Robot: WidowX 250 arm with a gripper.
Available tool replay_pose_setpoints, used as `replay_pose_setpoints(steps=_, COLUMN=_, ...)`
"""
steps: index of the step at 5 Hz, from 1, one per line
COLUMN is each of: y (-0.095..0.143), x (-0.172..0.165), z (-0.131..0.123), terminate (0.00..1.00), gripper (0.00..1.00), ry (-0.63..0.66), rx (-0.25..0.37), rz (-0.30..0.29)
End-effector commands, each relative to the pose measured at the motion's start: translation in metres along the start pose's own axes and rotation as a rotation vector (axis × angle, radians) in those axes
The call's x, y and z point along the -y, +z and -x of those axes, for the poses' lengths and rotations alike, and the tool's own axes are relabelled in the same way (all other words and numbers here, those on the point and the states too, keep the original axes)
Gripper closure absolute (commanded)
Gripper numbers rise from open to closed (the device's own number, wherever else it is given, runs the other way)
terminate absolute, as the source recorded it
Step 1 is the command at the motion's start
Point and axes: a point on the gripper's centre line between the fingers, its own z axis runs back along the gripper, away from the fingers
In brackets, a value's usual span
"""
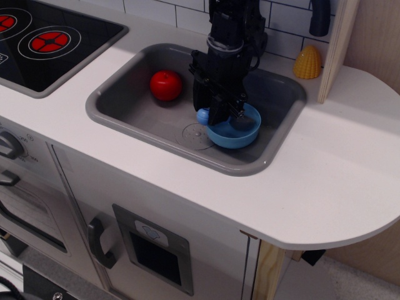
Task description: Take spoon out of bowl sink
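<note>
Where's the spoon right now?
Its blue handle tip pokes out at the bowl's left rim, right of the red apple in the sink; the pincer covers the rest.

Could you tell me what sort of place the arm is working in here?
It looks like a toy play kitchen: a grey moulded sink set in a white counter, a printed stovetop with red rings, and a white tiled backsplash.

We list: light-blue round bowl, upright in the right half of the grey sink; spoon, only its blue handle end visible at the bowl's left rim.
</note>
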Motion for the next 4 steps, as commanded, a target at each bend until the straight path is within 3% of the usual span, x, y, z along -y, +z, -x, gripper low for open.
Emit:
replay_pose_setpoints(steps=1, y=0.017, x=-0.005, z=0.001, terminate=0.00, gripper=1.00, ry=0.003, rx=0.048, rz=-0.005)
replay_pose_setpoints(steps=4, y=0.059, x=-0.026, z=0.011, terminate=0.00, gripper=1.00, ry=0.055, rx=0.109, rz=0.066)
